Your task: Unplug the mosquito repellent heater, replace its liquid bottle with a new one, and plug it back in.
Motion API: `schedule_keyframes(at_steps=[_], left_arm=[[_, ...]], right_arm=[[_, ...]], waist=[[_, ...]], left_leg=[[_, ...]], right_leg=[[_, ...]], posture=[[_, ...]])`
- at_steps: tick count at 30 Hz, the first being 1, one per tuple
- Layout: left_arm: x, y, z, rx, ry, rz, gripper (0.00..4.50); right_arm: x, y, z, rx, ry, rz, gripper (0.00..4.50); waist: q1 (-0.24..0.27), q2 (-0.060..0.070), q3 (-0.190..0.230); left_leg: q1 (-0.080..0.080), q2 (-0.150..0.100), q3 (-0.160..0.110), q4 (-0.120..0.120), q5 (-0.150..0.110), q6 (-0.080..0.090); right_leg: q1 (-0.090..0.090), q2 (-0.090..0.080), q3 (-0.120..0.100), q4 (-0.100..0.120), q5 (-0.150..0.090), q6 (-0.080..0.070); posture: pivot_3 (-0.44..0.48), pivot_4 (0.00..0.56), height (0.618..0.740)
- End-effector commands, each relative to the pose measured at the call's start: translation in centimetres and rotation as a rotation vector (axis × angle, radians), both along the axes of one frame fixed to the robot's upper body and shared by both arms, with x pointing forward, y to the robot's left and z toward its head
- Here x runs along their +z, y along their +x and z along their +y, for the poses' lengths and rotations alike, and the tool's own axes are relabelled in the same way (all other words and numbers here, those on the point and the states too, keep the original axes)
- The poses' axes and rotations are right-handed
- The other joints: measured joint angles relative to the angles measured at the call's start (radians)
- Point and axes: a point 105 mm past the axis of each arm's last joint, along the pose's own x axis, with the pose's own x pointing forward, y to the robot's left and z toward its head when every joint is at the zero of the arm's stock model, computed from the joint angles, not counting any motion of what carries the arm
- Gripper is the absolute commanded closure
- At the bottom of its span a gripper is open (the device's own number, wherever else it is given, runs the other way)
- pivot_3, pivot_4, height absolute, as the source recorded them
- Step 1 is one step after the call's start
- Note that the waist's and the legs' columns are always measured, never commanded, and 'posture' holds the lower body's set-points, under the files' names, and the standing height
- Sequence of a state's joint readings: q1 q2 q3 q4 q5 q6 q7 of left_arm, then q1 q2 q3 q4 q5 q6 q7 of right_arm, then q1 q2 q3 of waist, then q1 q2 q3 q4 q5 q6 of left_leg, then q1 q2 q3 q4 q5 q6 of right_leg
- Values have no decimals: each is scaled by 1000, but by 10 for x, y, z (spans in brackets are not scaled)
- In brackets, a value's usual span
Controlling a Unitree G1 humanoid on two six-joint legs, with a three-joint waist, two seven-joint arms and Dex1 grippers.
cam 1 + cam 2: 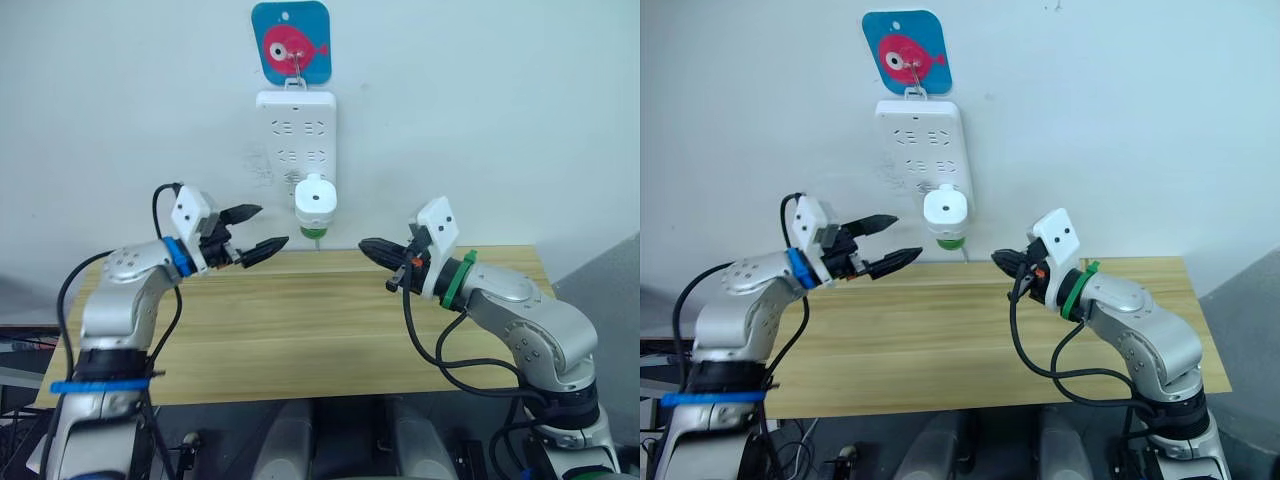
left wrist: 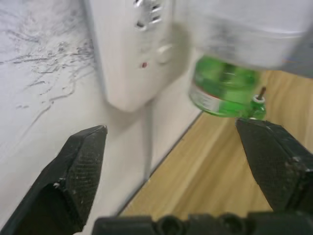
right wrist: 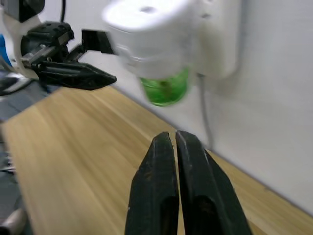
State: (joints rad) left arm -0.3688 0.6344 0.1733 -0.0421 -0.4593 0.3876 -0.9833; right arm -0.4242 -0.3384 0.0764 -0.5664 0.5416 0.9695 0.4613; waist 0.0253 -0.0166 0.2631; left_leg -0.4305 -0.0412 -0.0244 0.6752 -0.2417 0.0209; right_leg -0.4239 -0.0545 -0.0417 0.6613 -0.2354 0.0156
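Reaching with my left gripper (image 1: 256, 229) spread wide and right gripper (image 1: 372, 248) pinched empty, I judge the small white rounded plastic heater (image 1: 315, 201), plugged into the white wall strip (image 1: 296, 130), light, smooth; grip its sides.

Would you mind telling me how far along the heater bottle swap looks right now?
It could be the very start or the end. The mosquito repellent heater sits plugged into the power strip with a green bottle screwed in beneath. The left gripper is open beside it and holds nothing; the right gripper is shut and empty. Another bottle stands on the table.
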Motion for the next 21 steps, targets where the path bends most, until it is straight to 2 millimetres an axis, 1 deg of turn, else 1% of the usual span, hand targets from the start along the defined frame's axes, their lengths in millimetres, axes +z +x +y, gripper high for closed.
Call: schedule_keyframes(at_steps=[1,4,6,7,9,13,14,18,21], left_arm=[[21,-35,-10,-69,-24,-39,0],[28,-56,-21,-99,-51,-15,0],[33,-62,-27,-100,-64,-10,0],[35,-63,-28,-96,-69,-10,0],[39,-64,-29,-86,-75,-8,0],[46,-61,-25,-57,-84,-14,0],[48,-61,-23,-50,-92,-15,0],[54,-60,-22,-43,-133,-4,0],[55,-61,-23,-59,-134,15,0]], right_arm=[[15,-16,19,135,55,-29,4432],[18,-11,28,146,83,-25,4432],[20,-6,33,141,98,-22,4432],[21,-4,35,141,104,-24,4432],[23,-2,39,146,115,-27,4432],[24,4,43,126,124,-30,4432],[24,6,43,115,129,-31,4432],[25,11,41,84,144,-40,4432],[26,14,39,65,149,-45,4432]], waist=[[1,0,0],[5,0,0],[11,0,0],[15,0,0],[24,0,0],[31,0,0],[32,0,0],[38,0,0],[41,0,0]], left_leg=[[0,0,0,0,0,0],[0,0,-1,0,0,0],[0,0,-1,0,0,0],[0,0,-1,0,0,0],[0,0,-1,0,0,0],[0,0,-1,0,0,-1],[0,0,-1,0,0,-1],[0,-1,-1,0,2,-5],[0,-1,-1,0,3,-5]], right_leg=[[0,0,0,0,0,0],[0,0,0,0,0,0],[0,0,0,0,0,0],[0,0,-1,0,0,0],[0,0,-1,0,0,0],[0,1,-1,0,0,0],[0,1,-1,0,0,0],[0,1,-1,0,0,0],[0,1,-1,0,0,0]], posture=[[181,232,740],[202,226,740],[202,226,740],[217,225,740],[217,225,740],[217,225,740],[239,218,740],[239,217,740],[236,217,740]])
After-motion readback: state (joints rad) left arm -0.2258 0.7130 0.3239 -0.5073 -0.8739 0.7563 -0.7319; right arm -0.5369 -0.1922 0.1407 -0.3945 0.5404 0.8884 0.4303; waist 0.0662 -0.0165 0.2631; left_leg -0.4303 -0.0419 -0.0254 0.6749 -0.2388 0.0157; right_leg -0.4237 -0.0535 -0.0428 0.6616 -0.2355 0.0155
